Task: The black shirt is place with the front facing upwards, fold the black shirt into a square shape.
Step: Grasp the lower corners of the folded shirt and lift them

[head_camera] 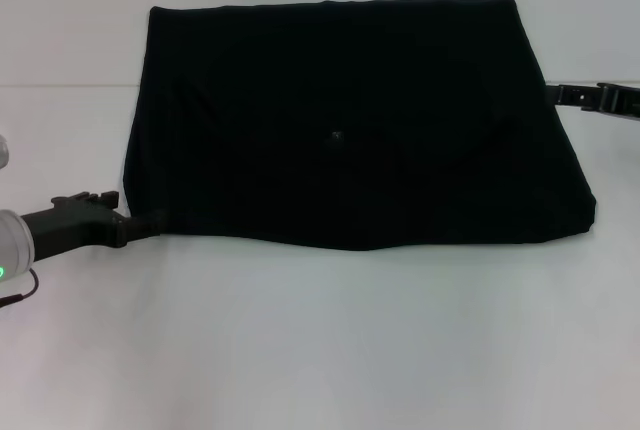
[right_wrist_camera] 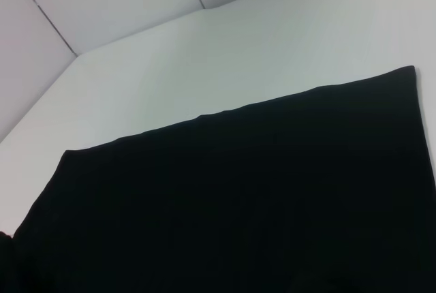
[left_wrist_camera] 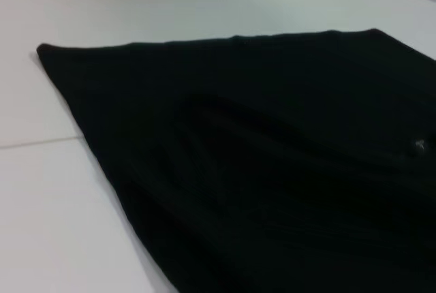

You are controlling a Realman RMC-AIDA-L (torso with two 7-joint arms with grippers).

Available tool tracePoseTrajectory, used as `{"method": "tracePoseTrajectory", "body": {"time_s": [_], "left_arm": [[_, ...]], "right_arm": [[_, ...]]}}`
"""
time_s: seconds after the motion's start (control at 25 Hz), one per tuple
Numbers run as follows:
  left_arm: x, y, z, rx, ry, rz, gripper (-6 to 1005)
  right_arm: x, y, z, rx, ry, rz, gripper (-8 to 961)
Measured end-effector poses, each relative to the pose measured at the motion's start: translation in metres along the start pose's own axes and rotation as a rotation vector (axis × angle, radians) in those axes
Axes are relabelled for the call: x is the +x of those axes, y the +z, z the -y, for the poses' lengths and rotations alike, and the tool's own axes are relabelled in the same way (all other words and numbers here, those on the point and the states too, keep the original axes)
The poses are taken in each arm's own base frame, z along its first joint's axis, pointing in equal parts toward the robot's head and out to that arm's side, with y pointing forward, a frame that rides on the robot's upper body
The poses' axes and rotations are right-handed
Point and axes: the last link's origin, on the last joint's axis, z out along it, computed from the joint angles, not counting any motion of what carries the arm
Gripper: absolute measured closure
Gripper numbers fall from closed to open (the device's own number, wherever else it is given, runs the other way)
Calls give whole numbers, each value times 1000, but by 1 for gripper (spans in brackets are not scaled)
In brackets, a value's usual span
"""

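Note:
The black shirt (head_camera: 350, 120) lies flat on the white table (head_camera: 320, 350), folded into a wide four-sided shape, broader at the near edge. No lettering shows; a small pale speck (head_camera: 336, 136) sits near its middle. My left gripper (head_camera: 145, 223) is low at the shirt's near left corner, touching or nearly touching the fabric. My right gripper (head_camera: 555, 93) reaches in from the right at the shirt's far right edge. The shirt fills much of the left wrist view (left_wrist_camera: 272, 170) and the right wrist view (right_wrist_camera: 238, 197); neither shows a gripper.
A thin seam (head_camera: 60, 85) crosses the table top at the left, level with the shirt's far part. Bare white table lies in front of the shirt and to both sides. Pale wall panels (right_wrist_camera: 102, 0) stand behind the table.

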Motion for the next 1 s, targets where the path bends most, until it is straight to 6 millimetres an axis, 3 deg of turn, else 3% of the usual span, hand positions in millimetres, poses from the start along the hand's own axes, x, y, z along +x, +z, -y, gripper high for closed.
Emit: {"method": "tracePoseTrajectory", "body": {"time_s": [1.0], "left_arm": [[0,5,-14,-80,52,43,212]], "right_arm": [[1,1,2,13,2,3,207]]}}
